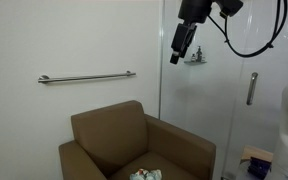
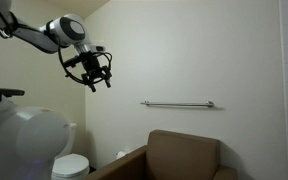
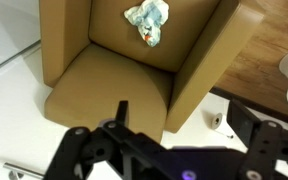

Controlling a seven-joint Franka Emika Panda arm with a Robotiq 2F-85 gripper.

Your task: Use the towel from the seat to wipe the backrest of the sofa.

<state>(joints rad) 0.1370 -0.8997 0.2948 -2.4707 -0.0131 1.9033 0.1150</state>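
Observation:
A crumpled white and pale-green towel (image 3: pixel 146 22) lies on the seat of the brown sofa chair (image 3: pixel 104 80); it also shows at the bottom of an exterior view (image 1: pixel 144 175). The chair's backrest (image 1: pixel 109 128) stands against the white wall. In the exterior view that shows the toilet, only the upper part of the sofa (image 2: pixel 184 155) shows and the towel is hidden. My gripper (image 3: pixel 184 125) is open and empty. It hangs high in the air, well above the chair, in both exterior views (image 1: pixel 182 45) (image 2: pixel 94 72).
A metal grab bar (image 1: pixel 84 77) (image 2: pixel 177 103) is fixed to the wall above the sofa. A glass shower door with a handle (image 1: pixel 252 88) stands beside it. A white toilet (image 2: pixel 69 165) and a toilet paper roll (image 3: pixel 215 120) are near the chair.

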